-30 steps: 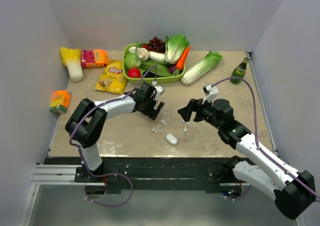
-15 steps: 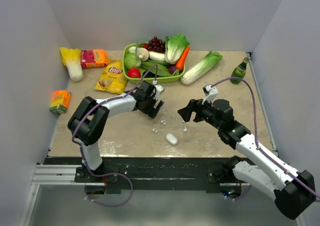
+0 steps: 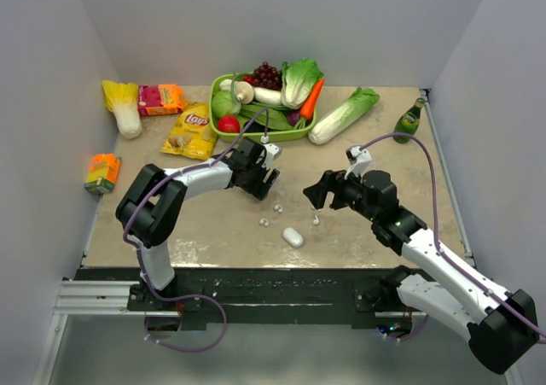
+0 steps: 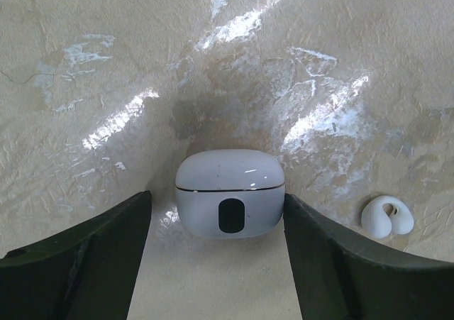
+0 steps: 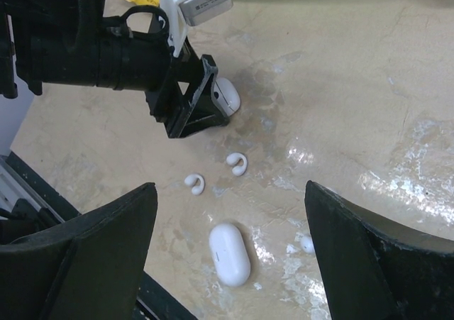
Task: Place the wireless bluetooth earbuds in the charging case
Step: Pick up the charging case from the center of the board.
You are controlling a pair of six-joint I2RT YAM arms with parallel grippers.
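A rounded white charging case (image 4: 228,203) with a dark oval mark lies closed on the table, between the tips of my open left gripper (image 4: 216,201); only the right finger visibly touches it. It also shows in the right wrist view (image 5: 228,97). My left gripper (image 3: 259,183) is low over the table. A clip-shaped white earbud (image 4: 386,217) lies just right of it. My right gripper (image 5: 230,192) is open and empty, held high above two clip-shaped earbuds (image 5: 194,184) (image 5: 237,163), a pill-shaped white case (image 5: 229,254) and a tiny earbud (image 5: 307,245). My right gripper (image 3: 314,195) hovers at mid-table.
A green basket (image 3: 223,131) of vegetables and fruit stands at the back. A chips bag (image 3: 191,131), cabbages (image 3: 345,114), a green bottle (image 3: 409,121) and orange boxes (image 3: 103,172) lie around the edges. The pill-shaped case (image 3: 293,236) lies near the front edge.
The left arm has shifted very slightly, its gripper still low at the rounded case. The right arm has not visibly moved.
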